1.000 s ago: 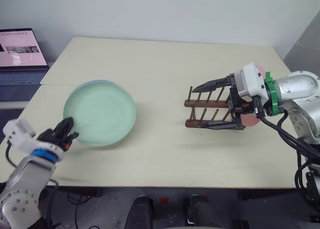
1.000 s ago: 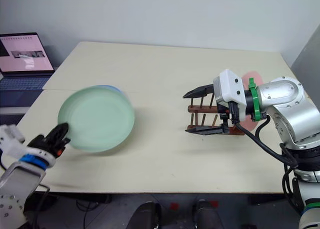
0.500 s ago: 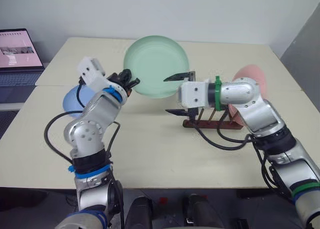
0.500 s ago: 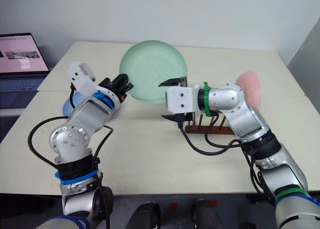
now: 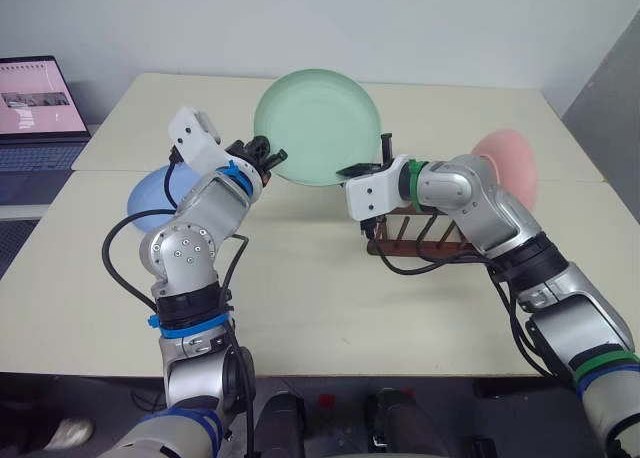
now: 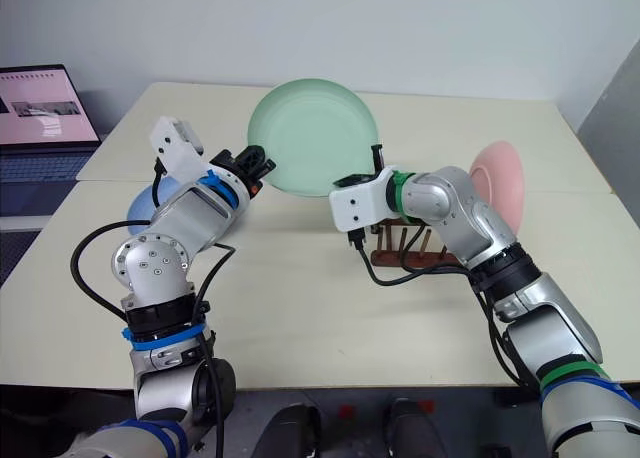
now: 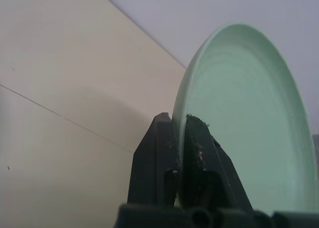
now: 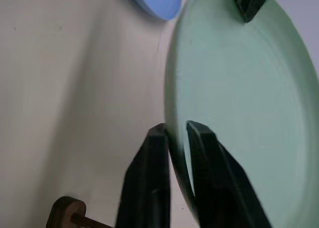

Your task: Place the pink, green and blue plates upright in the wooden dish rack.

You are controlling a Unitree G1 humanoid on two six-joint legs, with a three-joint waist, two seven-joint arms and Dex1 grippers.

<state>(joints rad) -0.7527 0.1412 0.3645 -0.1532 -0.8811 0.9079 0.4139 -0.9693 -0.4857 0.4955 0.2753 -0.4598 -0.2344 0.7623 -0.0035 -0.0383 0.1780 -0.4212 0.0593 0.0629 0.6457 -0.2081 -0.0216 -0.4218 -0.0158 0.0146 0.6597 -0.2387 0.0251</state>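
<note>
The green plate [image 5: 318, 128] stands on edge in the air above the table's middle, gripped from both sides. My left gripper [image 5: 270, 159] is shut on its left rim, and the left wrist view has both fingers clamped on that rim [image 7: 180, 123]. My right gripper [image 5: 382, 150] is shut on the lower right rim, pinching the edge [image 8: 174, 133]. The pink plate [image 5: 508, 164] stands upright at the right end of the wooden dish rack [image 5: 420, 234], behind my right forearm. The blue plate [image 5: 150, 196] lies flat on the table, partly hidden by my left arm.
An open laptop [image 5: 36, 100] sits on a separate surface at the far left. The cream table [image 5: 330, 308] has bare room in front of the rack and along its near edge. A seam runs across the tabletop on the left.
My left gripper lifted the green plate off the blue plate and swung it upright over the table's middle. My right gripper came in open and has closed on the plate's right rim.
</note>
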